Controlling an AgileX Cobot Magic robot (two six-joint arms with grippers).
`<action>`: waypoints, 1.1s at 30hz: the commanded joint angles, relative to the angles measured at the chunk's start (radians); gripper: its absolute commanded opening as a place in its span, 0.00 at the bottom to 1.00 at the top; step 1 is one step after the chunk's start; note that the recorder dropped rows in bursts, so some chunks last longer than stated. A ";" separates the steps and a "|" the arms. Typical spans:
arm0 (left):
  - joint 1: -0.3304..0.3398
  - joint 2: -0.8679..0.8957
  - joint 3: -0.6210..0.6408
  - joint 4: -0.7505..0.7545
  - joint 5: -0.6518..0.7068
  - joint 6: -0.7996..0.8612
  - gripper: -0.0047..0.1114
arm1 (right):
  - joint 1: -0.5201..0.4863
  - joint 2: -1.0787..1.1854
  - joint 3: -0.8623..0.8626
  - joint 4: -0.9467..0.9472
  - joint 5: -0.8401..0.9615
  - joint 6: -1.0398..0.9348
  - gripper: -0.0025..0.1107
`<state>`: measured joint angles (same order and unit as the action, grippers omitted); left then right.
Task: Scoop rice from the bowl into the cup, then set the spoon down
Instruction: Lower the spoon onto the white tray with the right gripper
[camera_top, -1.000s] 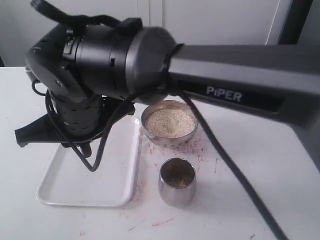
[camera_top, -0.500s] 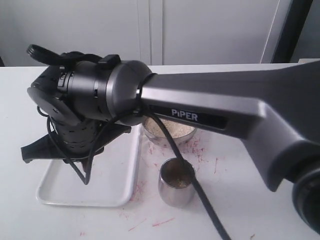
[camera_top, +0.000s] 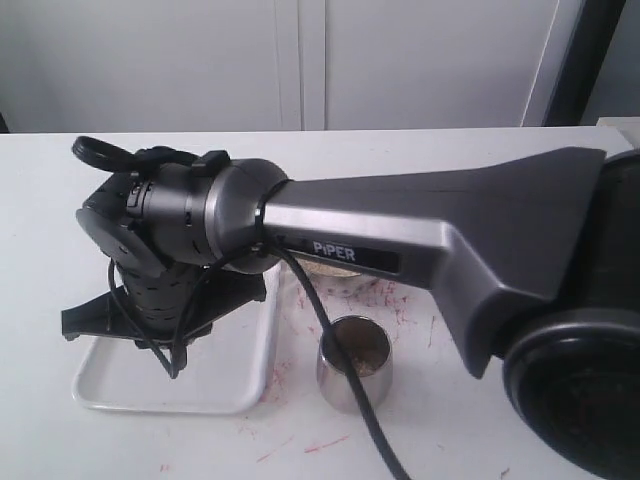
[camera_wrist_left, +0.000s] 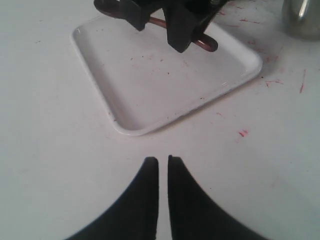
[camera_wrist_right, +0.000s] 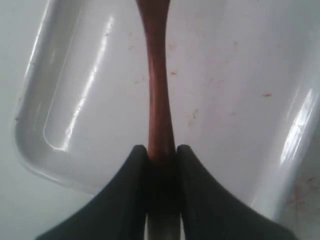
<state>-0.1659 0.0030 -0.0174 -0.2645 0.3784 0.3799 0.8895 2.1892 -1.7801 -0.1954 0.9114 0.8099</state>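
Note:
My right gripper (camera_wrist_right: 161, 148) is shut on the slim handle of the reddish-brown wooden spoon (camera_wrist_right: 157, 75), held low over the white tray (camera_wrist_right: 230, 100). From the left wrist view the spoon (camera_wrist_left: 204, 43) shows under the right gripper; I cannot tell whether it touches the tray (camera_wrist_left: 150, 85). The steel cup (camera_top: 354, 378) stands right of the tray with pale rice (camera_top: 357, 354) inside. The right arm (camera_top: 400, 225) hides nearly all of the bowl; a sliver (camera_top: 338, 274) shows. My left gripper (camera_wrist_left: 163, 159) is slightly open over bare table, holding nothing.
The white tray (camera_top: 150, 385) lies at the left on the white table, marked with red specks around the cup. The right arm's cable (camera_top: 345, 370) hangs across the cup's front. White cabinet doors stand behind the table.
The right arm has sunk lower and drawn toward the tray with the spoon, and now covers the bowl that showed a second ago. Cup and tray have not moved.

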 joint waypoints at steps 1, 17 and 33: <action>-0.007 -0.003 0.005 -0.013 0.003 -0.004 0.16 | -0.006 0.010 -0.003 0.011 -0.004 0.005 0.02; -0.007 -0.003 0.005 -0.013 0.003 -0.004 0.16 | -0.029 0.019 -0.003 -0.023 0.031 -0.023 0.02; -0.007 -0.003 0.005 -0.013 0.003 -0.004 0.16 | -0.034 0.041 -0.003 -0.018 0.037 -0.058 0.02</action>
<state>-0.1659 0.0030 -0.0174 -0.2645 0.3784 0.3799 0.8662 2.2172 -1.7801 -0.2093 0.9396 0.7639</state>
